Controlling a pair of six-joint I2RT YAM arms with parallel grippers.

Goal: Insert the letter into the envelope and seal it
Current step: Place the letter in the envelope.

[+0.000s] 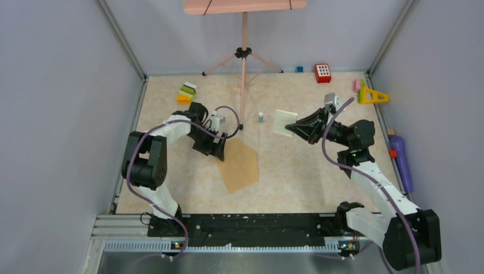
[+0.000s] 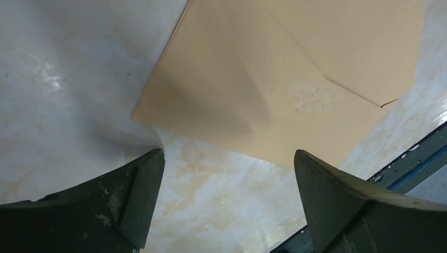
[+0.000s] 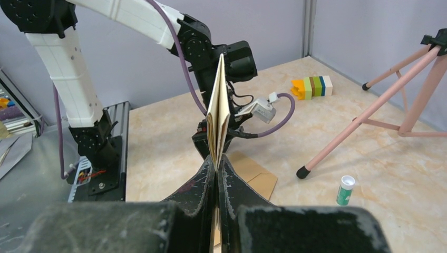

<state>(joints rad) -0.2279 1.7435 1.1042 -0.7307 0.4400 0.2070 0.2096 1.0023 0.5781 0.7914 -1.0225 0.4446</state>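
R fingers pinch letter; envelope flat by spread L fingers.

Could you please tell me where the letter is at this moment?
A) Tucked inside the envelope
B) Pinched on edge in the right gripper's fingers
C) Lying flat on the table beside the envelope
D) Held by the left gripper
B: the right wrist view shows the folded letter standing on edge, clamped between the fingers of the right gripper, while the envelope lies flat, apart from it.
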